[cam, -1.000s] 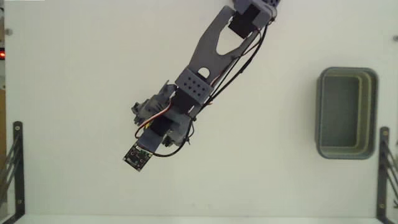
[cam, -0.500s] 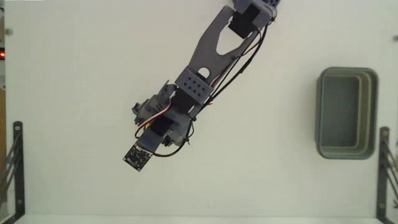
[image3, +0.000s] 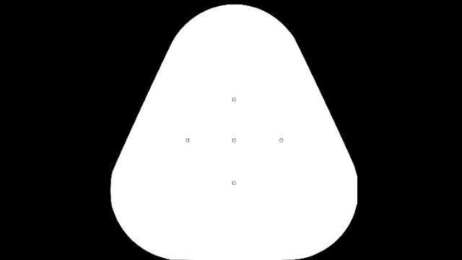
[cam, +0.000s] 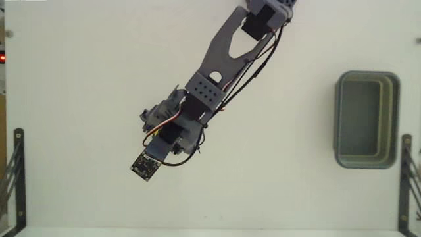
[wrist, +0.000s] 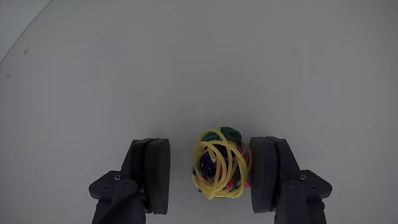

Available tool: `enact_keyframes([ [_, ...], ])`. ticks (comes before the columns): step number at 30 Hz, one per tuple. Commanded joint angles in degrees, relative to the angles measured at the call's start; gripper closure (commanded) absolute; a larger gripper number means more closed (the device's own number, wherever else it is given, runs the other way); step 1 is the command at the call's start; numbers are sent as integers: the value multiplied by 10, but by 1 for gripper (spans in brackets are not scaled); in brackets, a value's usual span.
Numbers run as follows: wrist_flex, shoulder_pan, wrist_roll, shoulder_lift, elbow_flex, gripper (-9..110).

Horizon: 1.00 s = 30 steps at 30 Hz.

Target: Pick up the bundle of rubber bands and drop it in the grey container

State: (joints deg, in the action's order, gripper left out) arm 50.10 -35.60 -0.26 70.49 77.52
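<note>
In the wrist view the bundle of rubber bands [wrist: 219, 165], a small clump of mostly yellow loops with green and red bits, lies on the white table. It sits between the dark fingers of my gripper [wrist: 208, 147], which is open. The clump rests against the right finger [wrist: 264, 171], and a gap separates it from the left finger [wrist: 152, 174]. In the fixed view the arm [cam: 204, 92] reaches down-left over the table and hides both the clump and the fingers beneath it. The grey container [cam: 339, 118], with nothing showing inside it, stands far to the right.
Black metal brackets stand at the table's lower left [cam: 16, 178] and lower right [cam: 406, 178] edges. A small red light [cam: 2, 58] glows at the left edge. White tabletop lies between the arm and the tub.
</note>
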Motion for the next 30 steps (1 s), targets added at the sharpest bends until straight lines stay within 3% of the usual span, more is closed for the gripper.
enact_keyframes([
  [1,-1,-13,3,22,-4,27],
  [30,-1,-13,3,22,-4,34],
])
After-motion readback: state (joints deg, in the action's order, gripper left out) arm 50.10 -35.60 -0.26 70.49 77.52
